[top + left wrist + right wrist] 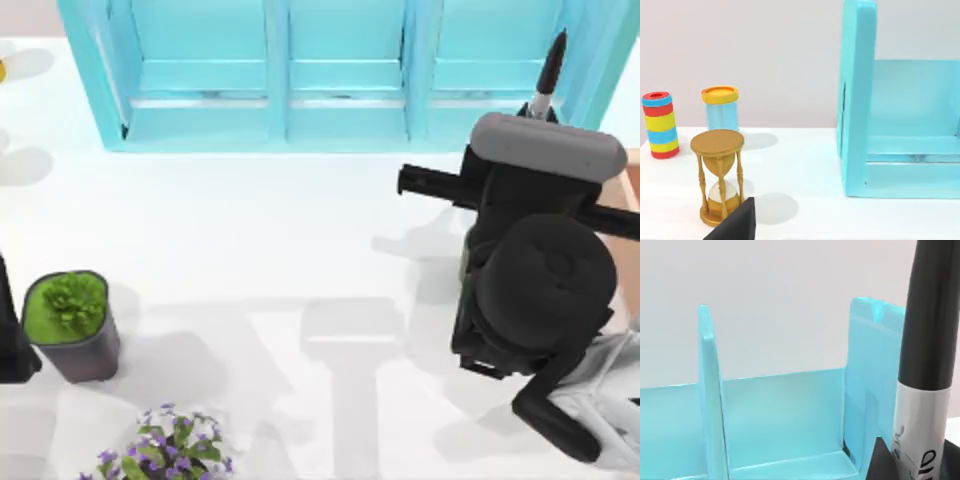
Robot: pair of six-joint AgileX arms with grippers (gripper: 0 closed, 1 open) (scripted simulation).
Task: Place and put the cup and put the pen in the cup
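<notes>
Our right gripper grasps the pen upright beside the turquoise shelf. We judge it should stay vertical until centred over the cup. Left gripper: empty.

My pen looks smooth black plastic with a silvery label band. The turquoise shelf unit shows a faint sheen. The surface is matt white; the hourglass gleams golden.
</notes>
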